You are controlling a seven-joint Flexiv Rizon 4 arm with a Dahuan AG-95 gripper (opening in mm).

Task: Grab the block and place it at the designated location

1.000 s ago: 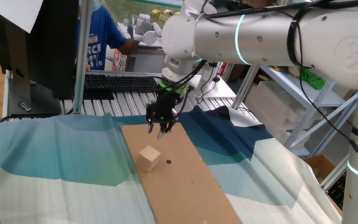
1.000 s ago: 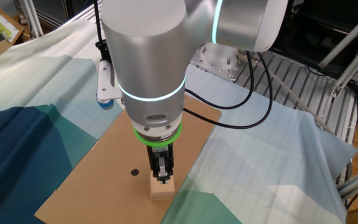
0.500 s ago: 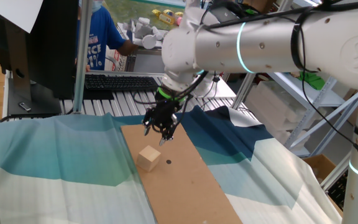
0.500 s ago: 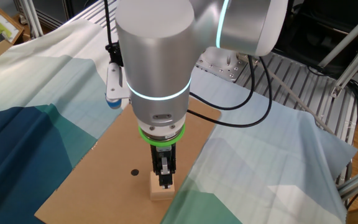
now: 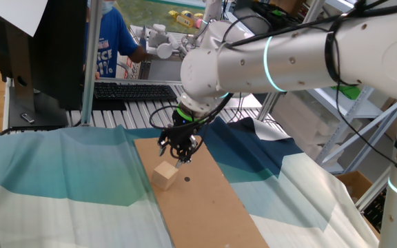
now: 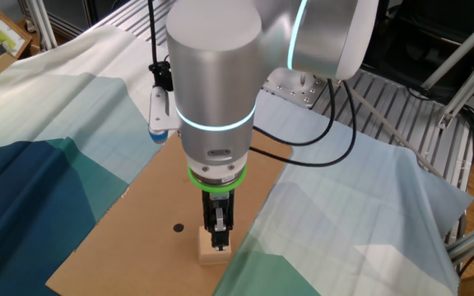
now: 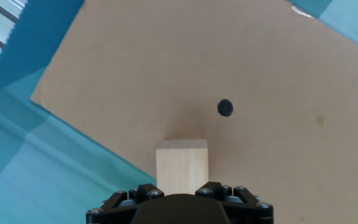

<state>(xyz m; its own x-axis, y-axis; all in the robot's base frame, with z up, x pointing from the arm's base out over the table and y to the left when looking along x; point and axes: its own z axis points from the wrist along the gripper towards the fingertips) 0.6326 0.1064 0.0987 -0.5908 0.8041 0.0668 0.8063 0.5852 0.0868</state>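
Note:
The block (image 5: 164, 176), a small pale tan wooden cube, sits on the brown cardboard (image 5: 212, 200). The designated location (image 5: 187, 180), a tiny black dot, lies just to its right. My gripper (image 5: 180, 157) hangs just above the block, slightly behind it, and looks open and empty. In the other fixed view the gripper (image 6: 218, 240) overlaps the top of the block (image 6: 211, 253), with the dot (image 6: 178, 228) to the left. In the hand view the block (image 7: 181, 167) lies straight ahead of the gripper body (image 7: 179, 210), and the dot (image 7: 225, 107) lies beyond it to the right.
The cardboard lies on a blue, teal and white cloth (image 5: 60, 172). A keyboard (image 5: 133, 90) and a metal roller rack (image 6: 385, 107) lie beyond the cloth. A person in blue (image 5: 112, 41) stands at the back.
The arm has swung and lowered, bringing the gripper down and closer over the block. The block and the dot have not moved.

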